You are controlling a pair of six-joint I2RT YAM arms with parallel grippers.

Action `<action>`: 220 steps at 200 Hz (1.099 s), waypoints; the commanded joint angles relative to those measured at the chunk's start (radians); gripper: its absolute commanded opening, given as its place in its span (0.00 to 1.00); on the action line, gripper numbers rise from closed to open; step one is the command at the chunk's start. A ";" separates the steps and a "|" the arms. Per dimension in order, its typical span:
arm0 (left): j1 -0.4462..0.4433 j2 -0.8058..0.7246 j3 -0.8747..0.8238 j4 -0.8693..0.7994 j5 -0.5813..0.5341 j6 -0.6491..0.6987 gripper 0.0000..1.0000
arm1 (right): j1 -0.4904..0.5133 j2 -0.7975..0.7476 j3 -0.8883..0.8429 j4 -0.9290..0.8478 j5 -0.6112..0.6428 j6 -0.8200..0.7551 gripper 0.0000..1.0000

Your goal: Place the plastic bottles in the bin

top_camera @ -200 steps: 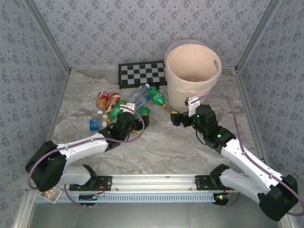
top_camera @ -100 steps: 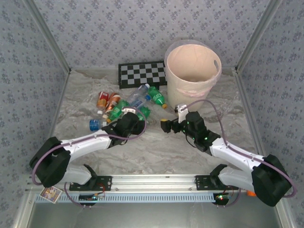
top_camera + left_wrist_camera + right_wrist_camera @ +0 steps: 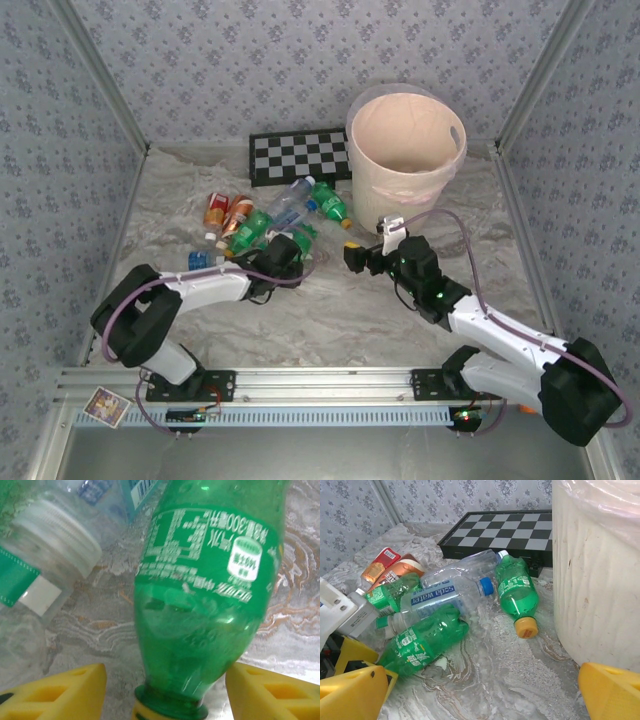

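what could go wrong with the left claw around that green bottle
The left claw straddles the green bottle by its tapered neck end; the smooth plastic may squirt out on closing. The clear bottle lies beside it and could get nudged or rolled. The right claw hangs in front of the bin, so a carry might clip that arm.

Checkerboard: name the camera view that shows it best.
Top external: almost the whole checkerboard lies in view, flat, left of the bin. The right wrist view catches it at a low angle, its right end hidden behind the bin's wall.
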 commanded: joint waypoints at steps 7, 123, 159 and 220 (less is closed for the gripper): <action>0.007 0.036 0.033 0.002 0.028 0.037 0.56 | 0.007 -0.007 -0.009 -0.002 0.030 0.004 1.00; -0.013 -0.018 0.053 -0.057 0.026 0.026 0.15 | 0.010 -0.007 -0.010 0.004 0.031 0.010 1.00; -0.052 -0.109 0.067 -0.087 -0.002 0.023 0.15 | 0.014 -0.002 -0.016 0.017 0.029 0.014 1.00; -0.083 -0.255 0.113 -0.132 -0.046 0.037 0.15 | 0.020 0.005 -0.018 0.022 0.040 0.014 1.00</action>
